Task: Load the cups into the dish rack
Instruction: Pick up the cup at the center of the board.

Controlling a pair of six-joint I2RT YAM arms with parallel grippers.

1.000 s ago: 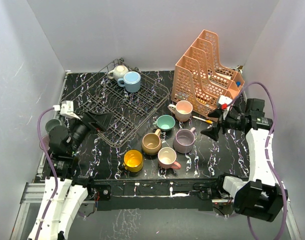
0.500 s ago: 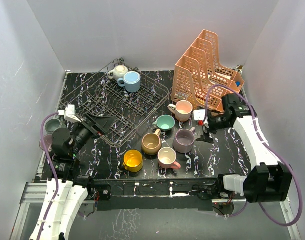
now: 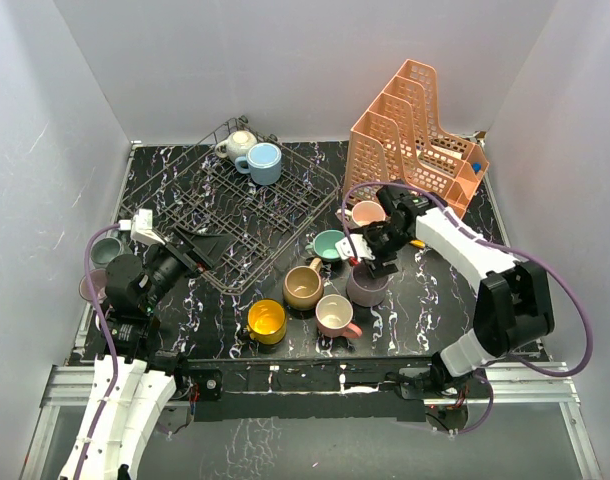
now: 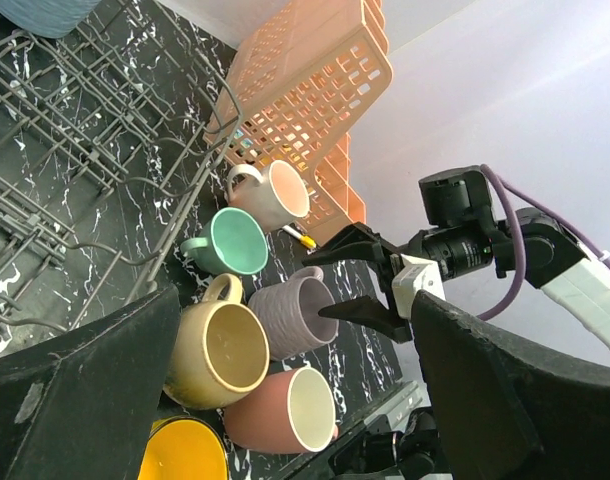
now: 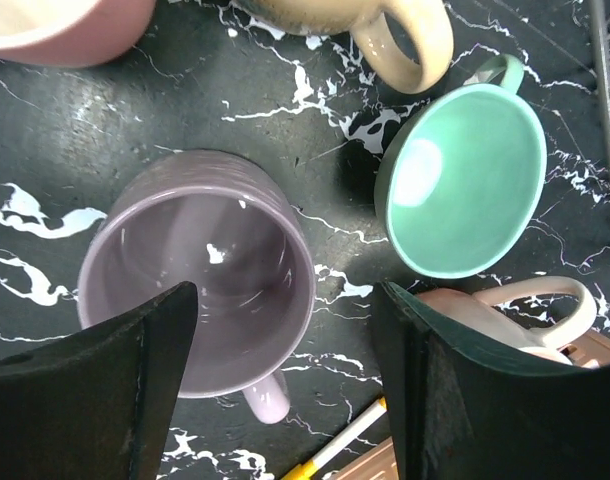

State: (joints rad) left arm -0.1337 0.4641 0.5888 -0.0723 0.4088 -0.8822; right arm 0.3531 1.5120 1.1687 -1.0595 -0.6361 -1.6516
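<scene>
The dish rack (image 3: 247, 218) is a dark wire basket at the back left, with a cream cup (image 3: 237, 145) and a blue cup (image 3: 264, 163) in its far corner. On the table stand the pale pink cup (image 3: 366, 214), teal cup (image 3: 331, 245), tan cup (image 3: 303, 287), lilac cup (image 3: 366, 287), pink cup (image 3: 335, 315) and yellow cup (image 3: 267, 321). My right gripper (image 3: 371, 257) is open and straddles the lilac cup's (image 5: 200, 270) wall: one finger hangs in its mouth, the other outside by the handle. My left gripper (image 3: 200, 243) is open and empty over the rack's near edge.
An orange perforated organizer (image 3: 415, 140) stands at the back right, close behind the pale pink cup. A yellow pen (image 5: 355, 435) lies beside the lilac cup's handle. A grey-green cup (image 3: 106, 250) sits at the table's left edge by my left arm.
My right arm has swung left from beside the orange organizer to the lilac cup, and its jaws have narrowed. My left arm has hardly moved.
</scene>
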